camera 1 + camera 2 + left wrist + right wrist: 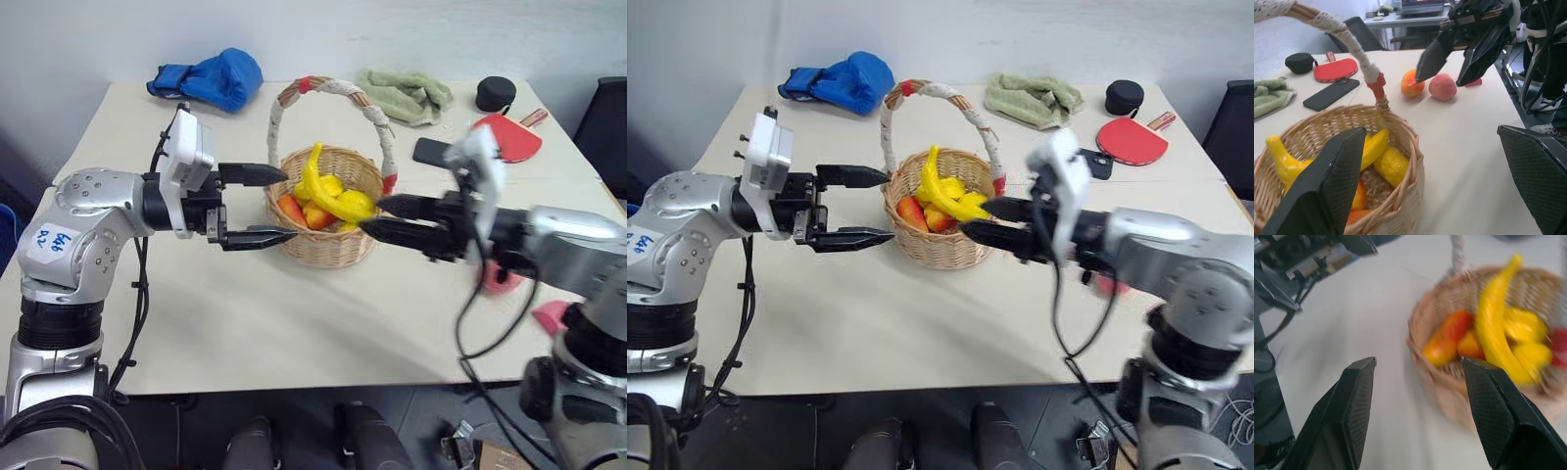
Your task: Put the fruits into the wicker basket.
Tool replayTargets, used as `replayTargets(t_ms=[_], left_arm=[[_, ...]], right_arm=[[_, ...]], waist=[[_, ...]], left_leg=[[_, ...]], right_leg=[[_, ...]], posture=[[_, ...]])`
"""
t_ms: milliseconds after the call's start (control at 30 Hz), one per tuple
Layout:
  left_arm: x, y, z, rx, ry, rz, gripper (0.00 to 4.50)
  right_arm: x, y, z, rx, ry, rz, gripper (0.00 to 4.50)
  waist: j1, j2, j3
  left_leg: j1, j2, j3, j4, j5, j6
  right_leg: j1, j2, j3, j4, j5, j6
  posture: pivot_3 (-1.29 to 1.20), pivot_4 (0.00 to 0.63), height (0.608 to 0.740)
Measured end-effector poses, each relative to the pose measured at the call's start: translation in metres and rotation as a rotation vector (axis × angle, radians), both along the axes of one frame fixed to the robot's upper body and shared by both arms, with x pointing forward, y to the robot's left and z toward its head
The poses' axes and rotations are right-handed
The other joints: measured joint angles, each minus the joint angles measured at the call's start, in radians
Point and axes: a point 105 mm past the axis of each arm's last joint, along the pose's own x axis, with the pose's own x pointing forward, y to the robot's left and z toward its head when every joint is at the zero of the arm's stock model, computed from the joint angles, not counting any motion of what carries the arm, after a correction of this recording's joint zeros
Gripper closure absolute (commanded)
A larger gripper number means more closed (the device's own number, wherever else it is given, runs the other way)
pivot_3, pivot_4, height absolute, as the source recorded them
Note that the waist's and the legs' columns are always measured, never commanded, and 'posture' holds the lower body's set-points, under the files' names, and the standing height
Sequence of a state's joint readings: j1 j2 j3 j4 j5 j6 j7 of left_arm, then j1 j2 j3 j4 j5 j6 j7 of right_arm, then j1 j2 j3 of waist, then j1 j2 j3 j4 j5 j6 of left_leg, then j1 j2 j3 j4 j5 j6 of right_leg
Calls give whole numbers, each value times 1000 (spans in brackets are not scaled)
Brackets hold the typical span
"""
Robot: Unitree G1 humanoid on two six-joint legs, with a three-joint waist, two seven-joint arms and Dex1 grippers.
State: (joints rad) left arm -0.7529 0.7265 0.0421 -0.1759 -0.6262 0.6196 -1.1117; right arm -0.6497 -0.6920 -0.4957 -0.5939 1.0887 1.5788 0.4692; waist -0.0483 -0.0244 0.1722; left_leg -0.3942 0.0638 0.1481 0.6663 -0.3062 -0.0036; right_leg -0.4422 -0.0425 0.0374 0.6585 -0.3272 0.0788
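Both claws stand apart and hold nothing. From the head camera, the left gripper (pixel 263 206) points level at the wicker basket (pixel 325 245) from its nine o'clock side, fingers spread at the rim; the right gripper (pixel 377 214) comes in from three o'clock, slightly blurred. Inside the basket lie a banana (pixel 325 188) and a mango (pixel 293 209). The pale table (pixel 245 323) also carries a blue glove (pixel 211 76) at eleven o'clock, a green towel (pixel 407 93), a red paddle (pixel 517 135), a black phone (pixel 431 151) and a black case (pixel 495 93) around one o'clock.

From the left wrist, a peach (pixel 1442 87) and a small red-orange fruit (pixel 1412 82) sit on the table beyond the basket. Behind them stand a desk and chair.

From the right wrist, the basket is smeared, its right side cut off.
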Motion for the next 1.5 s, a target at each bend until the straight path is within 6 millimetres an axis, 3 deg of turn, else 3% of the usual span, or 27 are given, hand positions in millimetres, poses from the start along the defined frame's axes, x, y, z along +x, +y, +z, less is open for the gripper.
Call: replayTargets(t_ms=[133, 267, 400, 633, 867, 1100, 1233, 1500], left_arm=[[0, -12, 0, -12, 5, -65, 0], [-4, -26, -2, -18, 8, -137, 0], [-5, -32, -1, -20, -1, -166, 0], [-5, -36, -4, -18, 8, -180, 0], [-4, -33, -4, -5, 4, -165, 0], [-3, -33, -3, -4, -1, -153, 0], [-3, -33, -4, -1, -3, -148, 0], [-1, -32, -3, 0, -8, -132, 0]], right_arm=[[-23, -71, -22, -110, 109, -259, 43], [-28, -124, -48, -167, 162, -502, 43], [-19, -145, -57, -155, 107, -611, 43], [9, -164, -94, -96, 117, -758, 43], [24, -157, -93, -22, 98, -763, 43], [39, -155, -127, -66, 177, -778, 43], [46, -158, -135, -86, 189, -795, 43], [42, -147, -122, -48, 141, -705, 1832]], waist=[[19, 0, 0], [12, -1, 0], [8, -1, 0], [14, 0, 0], [17, 0, 0], [18, 0, 0], [18, 0, 0], [18, 1, 1]], left_leg=[[3, 0, -1, -1, 0, 0], [10, 1, 0, -1, 0, 0], [13, 1, 0, -1, 1, -1], [13, 2, 1, -2, 1, -2], [13, 2, 2, -2, 1, -2], [13, 1, 2, -1, 1, -2], [13, 2, 2, -1, 1, -2], [13, 2, 2, -1, 1, -2]], right_leg=[[4, 2, 1, -3, 0, 0], [13, 4, 3, -5, 1, 1], [15, 11, 5, -5, 1, 2], [14, 12, 7, -4, 1, 2], [14, 13, 8, -4, 1, 2], [14, 12, 8, -4, 1, 2], [14, 13, 8, -4, 1, 2], [14, 13, 8, -3, 1, 2]], posture=[[0, 150, 740], [0, 150, 740], [0, 150, 740], [0, 150, 740], [0, 150, 740], [0, 150, 740], [0, 150, 740], [0, 150, 740]])
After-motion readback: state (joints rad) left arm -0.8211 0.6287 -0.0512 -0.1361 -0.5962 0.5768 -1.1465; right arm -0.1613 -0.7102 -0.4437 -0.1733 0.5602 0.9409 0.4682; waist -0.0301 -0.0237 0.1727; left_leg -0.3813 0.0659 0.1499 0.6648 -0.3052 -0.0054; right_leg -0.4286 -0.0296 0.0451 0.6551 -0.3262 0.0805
